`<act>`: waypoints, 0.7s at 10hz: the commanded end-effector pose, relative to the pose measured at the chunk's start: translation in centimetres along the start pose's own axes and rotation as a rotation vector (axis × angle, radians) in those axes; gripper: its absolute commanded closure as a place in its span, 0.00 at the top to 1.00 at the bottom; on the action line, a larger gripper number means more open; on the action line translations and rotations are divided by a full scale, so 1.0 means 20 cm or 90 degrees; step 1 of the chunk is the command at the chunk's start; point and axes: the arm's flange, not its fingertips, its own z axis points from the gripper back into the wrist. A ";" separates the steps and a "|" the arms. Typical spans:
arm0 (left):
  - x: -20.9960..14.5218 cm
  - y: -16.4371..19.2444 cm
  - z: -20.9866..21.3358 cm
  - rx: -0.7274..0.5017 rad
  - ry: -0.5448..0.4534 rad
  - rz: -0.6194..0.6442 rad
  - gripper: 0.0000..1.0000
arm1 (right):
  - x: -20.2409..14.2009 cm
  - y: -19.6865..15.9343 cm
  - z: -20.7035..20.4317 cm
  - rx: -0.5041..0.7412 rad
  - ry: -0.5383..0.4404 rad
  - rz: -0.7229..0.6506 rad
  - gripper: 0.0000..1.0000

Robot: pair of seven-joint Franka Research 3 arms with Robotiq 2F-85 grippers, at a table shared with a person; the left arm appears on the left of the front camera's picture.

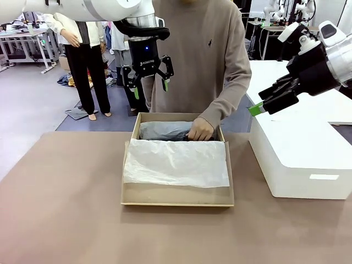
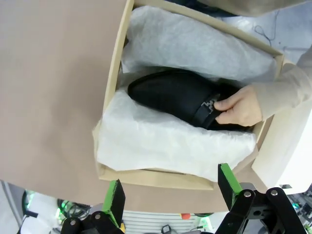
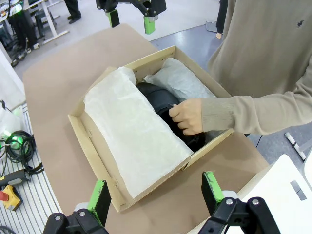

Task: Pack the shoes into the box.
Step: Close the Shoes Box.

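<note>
The tan cardboard box (image 1: 177, 197) stands open in the middle of the table, lined with white tissue paper (image 1: 176, 162). A glossy black shoe (image 2: 175, 95) with a metal buckle lies between the folds of paper at the far side of the box. A person's hand (image 2: 241, 105) grips the shoe (image 3: 158, 97) at the buckle. My left gripper (image 1: 148, 86) hangs open above the box's far left edge, nothing between its fingers. Off to the right, my right gripper (image 1: 257, 108) is open in the air above the white block and holds nothing.
A large white rectangular block (image 1: 300, 159) stands on the table right of the box. The person in a beige sweater stands close behind the box's far edge. Bare brown tabletop (image 1: 60, 198) lies left of and in front of the box.
</note>
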 end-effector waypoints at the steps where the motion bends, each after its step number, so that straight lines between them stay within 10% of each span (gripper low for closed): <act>1: 0.00 0.05 0.00 0.006 -0.050 -0.045 0.96 | 0.00 -0.01 -0.01 0.009 -0.009 0.002 1.00; 7: 0.14 0.51 0.11 -0.025 -0.090 -0.467 0.07 | 0.00 -0.01 -0.01 0.009 -0.009 0.002 1.00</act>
